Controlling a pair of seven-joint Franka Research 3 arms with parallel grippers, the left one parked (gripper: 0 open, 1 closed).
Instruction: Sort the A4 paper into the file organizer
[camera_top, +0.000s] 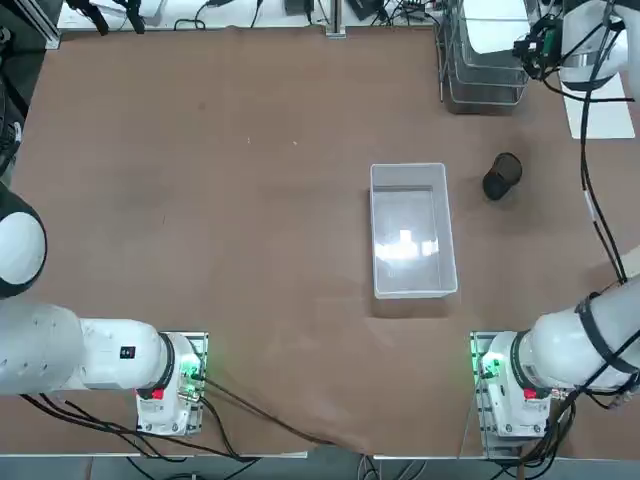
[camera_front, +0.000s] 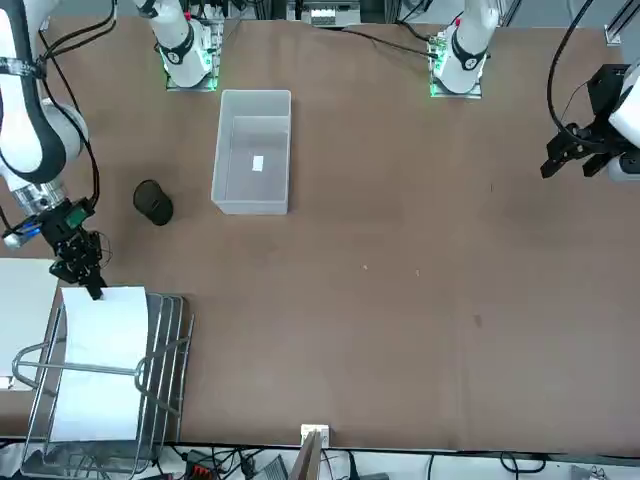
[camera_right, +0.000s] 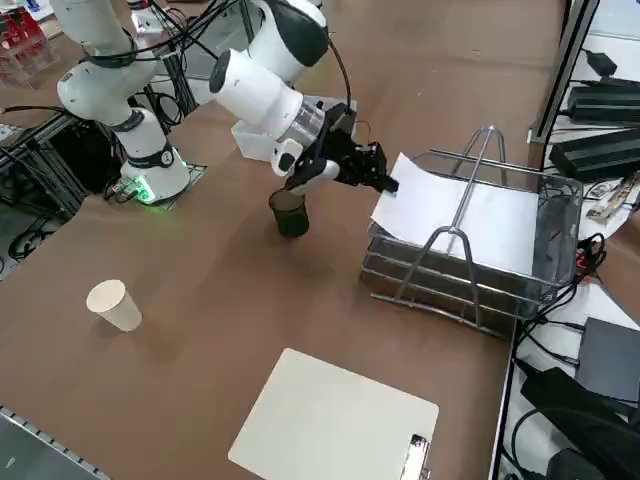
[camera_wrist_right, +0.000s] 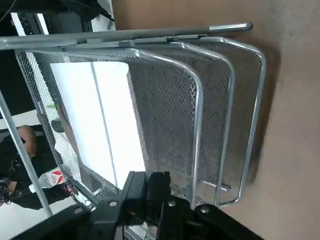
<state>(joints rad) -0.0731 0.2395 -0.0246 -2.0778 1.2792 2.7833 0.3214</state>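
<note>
While the right pincer (camera_right: 388, 182) is clenched on 1 edge of the A4 paper (camera_right: 480, 222), the sheet extends over the top tray of the file organizer (camera_right: 560, 235), under its wire handle. On the tabletop (camera_front: 400, 300), 1 black cup (camera_front: 153, 202) lies near 1 translucent bin (camera_front: 252, 150); 1 clipboard (camera_right: 335, 420) lies near 1 pale cup (camera_right: 114, 305).
</note>
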